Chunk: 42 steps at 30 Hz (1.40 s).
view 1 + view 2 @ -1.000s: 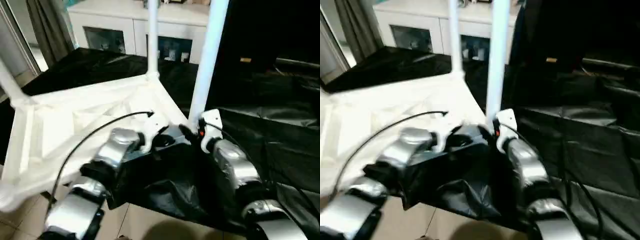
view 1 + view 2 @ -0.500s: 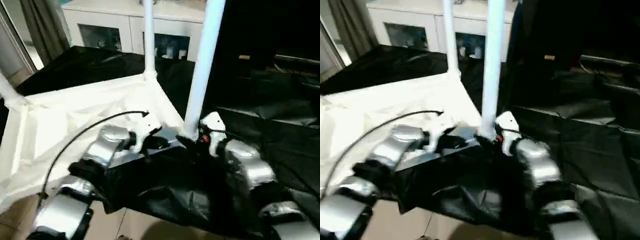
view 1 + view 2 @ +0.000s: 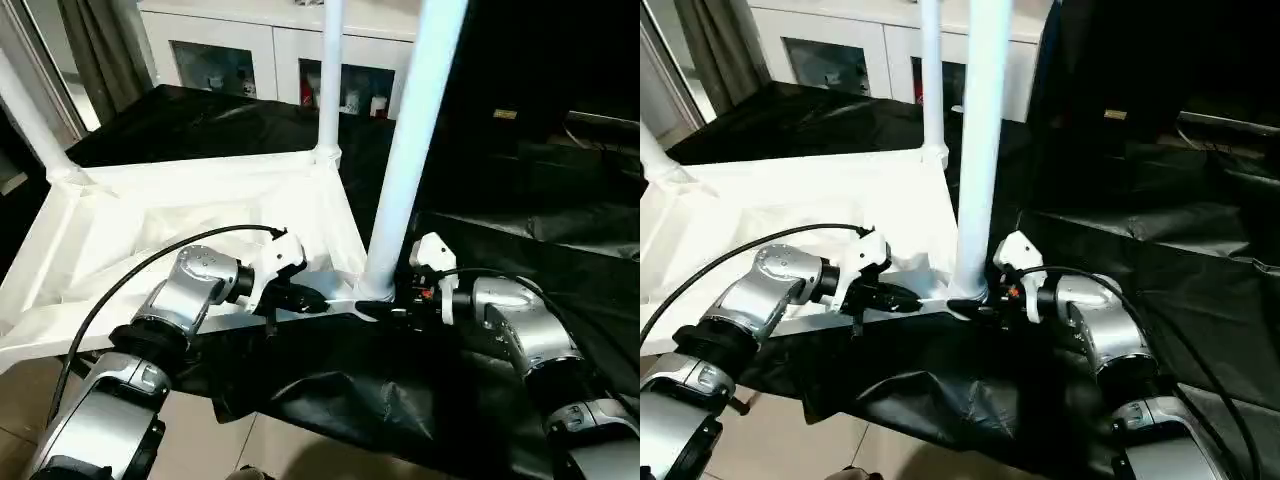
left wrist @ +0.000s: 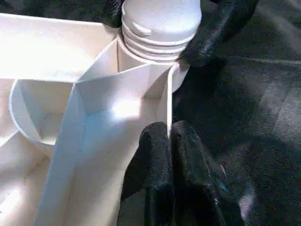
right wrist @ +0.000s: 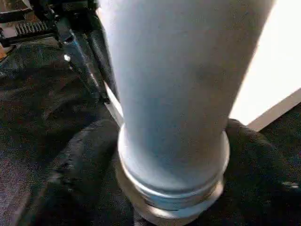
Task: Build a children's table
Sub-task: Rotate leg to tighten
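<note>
At near corner of upturned table top point(image 3: 150, 215): leg point(image 3: 405, 180) upright in socket, base cupped between right gripper point(image 3: 385, 312) fingers; left gripper point(image 3: 305, 300) just beside, clenched on thin rim. Remains to be turned about vertical axis.

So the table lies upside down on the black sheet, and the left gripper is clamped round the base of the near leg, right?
Not the left. In the right wrist view the right gripper is round the near leg; the left gripper is shut on the table's rim.
</note>
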### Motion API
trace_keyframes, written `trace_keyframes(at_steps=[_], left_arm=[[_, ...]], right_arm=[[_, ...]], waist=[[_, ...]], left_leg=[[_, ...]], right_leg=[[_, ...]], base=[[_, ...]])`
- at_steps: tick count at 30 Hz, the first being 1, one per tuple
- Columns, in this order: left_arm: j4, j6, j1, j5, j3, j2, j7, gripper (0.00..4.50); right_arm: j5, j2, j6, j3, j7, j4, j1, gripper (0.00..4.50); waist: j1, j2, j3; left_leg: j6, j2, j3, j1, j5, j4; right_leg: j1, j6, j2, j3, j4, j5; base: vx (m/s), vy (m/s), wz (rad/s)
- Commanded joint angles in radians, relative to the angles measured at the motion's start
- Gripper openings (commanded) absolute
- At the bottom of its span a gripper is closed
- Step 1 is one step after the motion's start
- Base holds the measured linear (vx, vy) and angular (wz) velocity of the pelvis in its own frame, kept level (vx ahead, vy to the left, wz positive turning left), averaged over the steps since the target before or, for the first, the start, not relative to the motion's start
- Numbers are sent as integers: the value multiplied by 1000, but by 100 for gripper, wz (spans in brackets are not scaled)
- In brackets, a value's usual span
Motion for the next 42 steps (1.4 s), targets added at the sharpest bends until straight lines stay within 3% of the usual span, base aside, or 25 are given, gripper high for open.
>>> trace_keyframes(at_steps=[1, 6, 9, 11, 12, 13, 14, 15, 16, 19, 20, 23, 25, 26, 28, 30, 33, 35, 39, 40, 42], left_arm=[[-21, -4, -1, -8, 0, 4, -13, 0], [-43, 11, 10, -10, 5, 5, -13, 0], [-43, 15, 11, 5, 18, -14, 70, 0], [-7, 16, -12, 27, 32, -47, 186, 0], [4, 25, -19, 25, 40, -61, 215, 0], [21, 26, -30, 24, 52, -88, 267, 0], [35, 26, -39, 25, 59, -112, 311, 0], [42, 26, -44, 26, 62, -131, 339, 0], [54, 29, -52, 28, 66, -164, 385, 0], [67, 35, -60, 38, 67, -218, 470, 0], [68, 38, -60, 41, 64, -230, 488, 0], [76, 39, -63, 42, 69, -258, 522, 0], [78, 33, -62, 44, 68, -259, 513, 0], [71, 29, -57, 42, 64, -252, 490, 0], [54, 23, -45, 37, 59, -234, 450, 0], [32, 23, -29, 31, 48, -202, 391, 0], [12, -2, -7, 36, 32, -156, 318, 0], [1, -15, 4, 37, 25, -134, 279, 0], [-55, -12, 35, 7, 14, -59, 119, 0], [-71, -3, 39, 0, 13, -36, 76, 0], [-77, -1, 41, -1, 10, -28, 64, 0]], right_arm=[[0, -5, 8, 11, 14, -9, -1, 350], [10, 13, 19, 9, 31, -7, 1, 320], [12, 58, 24, -7, -49, 11, 14, 298], [-29, 98, 1, -23, -208, 58, 11, 283], [-37, 113, 0, -30, -257, 72, 11, 281], [-39, 143, 7, -43, -327, 84, 14, 279], [-40, 170, 15, -53, -386, 93, 17, 277], [-40, 192, 21, -58, -428, 98, 20, 277], [-48, 228, 27, -59, -497, 107, 22, 276], [-79, 294, 26, -44, -586, 110, 24, 275], [-91, 316, 28, -41, -623, 118, 17, 275], [-127, 360, -3, -13, -683, 144, -8, 275], [-125, 366, -19, -11, -676, 145, -13, 275], [-103, 367, -12, -22, -651, 138, -13, 275], [-81, 358, -11, -26, -598, 122, -10, 331], [-84, 320, -21, -6, -521, 93, -1, 347], [-80, 264, -23, 20, -410, 52, 15, 380], [-76, 237, -33, 30, -360, 34, 21, 380], [-44, 134, -54, 40, -189, -25, 32, 380], [-33, 106, -63, 28, -132, -34, 30, 380], [-28, 95, -63, 23, -109, -40, 31, 380]], waist=[[1, -5, -69], [3, -11, -72], [3, -6, -72], [-1, -4, -67], [-1, -4, -67], [-6, -4, -62], [-8, -4, -62], [-8, 3, -62], [-10, -2, -62], [-20, -1, -57], [-24, 5, -54], [-31, 0, -55], [-31, 3, -57], [-30, -2, -58], [-29, -1, -59], [-29, -1, -61], [-28, -2, -64], [-27, 3, -67], [-18, 0, -75], [-14, -6, -75], [-12, -2, -75]], left_leg=[[37, 36, -12, 26, -259, -63], [49, 34, -13, 21, -228, -60], [55, 35, -12, 20, -220, -59], [22, 33, -15, 25, -270, -65], [22, 33, -15, 25, -270, -65], [0, 31, -16, 28, -318, -68], [-7, 30, -17, 30, -329, -69], [-15, 30, -19, 32, -339, -69], [-22, 29, -21, 33, -355, -71], [-24, 26, -23, 34, -399, -73], [-25, 25, -24, 38, -429, -74], [-21, 22, -30, 39, -439, -77], [-18, 23, -30, 38, -430, -79], [-10, 24, -29, 37, -417, -80], [1, 26, -28, 33, -401, -83], [3, 26, -27, 32, -396, -83], [27, 26, -23, 19, -328, -79], [35, 27, -20, 22, -298, -75], [71, 30, -14, 19, -212, -64], [84, 30, -11, 20, -198, -61], [91, 32, -11, 20, -192, -60]], right_leg=[[50, -247, -55, 37, -55, -210], [53, -252, -54, 35, -48, -168], [51, -258, -54, 35, -47, -154], [47, -240, -57, 35, -57, -235], [47, -240, -57, 35, -57, -235], [42, -212, -58, 37, -68, -327], [40, -204, -58, 38, -70, -350], [39, -197, -59, 38, -72, -369], [39, -183, -59, 37, -77, -391], [36, -165, -56, 35, -85, -433], [31, -152, -56, 34, -92, -475], [33, -116, -58, 30, -102, -546], [35, -114, -58, 30, -101, -532], [36, -117, -57, 31, -100, -506], [37, -131, -56, 35, -96, -458], [39, -140, -55, 36, -92, -429], [53, -171, -53, 38, -76, -303], [51, -195, -55, 40, -70, -255], [59, -241, -50, 35, -50, -117], [58, -256, -50, 35, -47, -90], [56, -266, -51, 35, -46, -85]], base=[[0, 0, 0], [0, 0, 0], [0, 0, 0], [0, 0, 0], [0, 0, 0], [0, 0, 0], [0, 0, 0], [0, 0, 0], [0, 0, 0], [0, 0, 0], [0, 0, 0], [0, 0, 0], [0, 0, 0], [0, 0, 0], [0, 0, 0], [0, 0, 0], [0, 0, 0], [0, 0, 0], [0, 0, 0], [0, 0, 0], [0, 0, 0]])
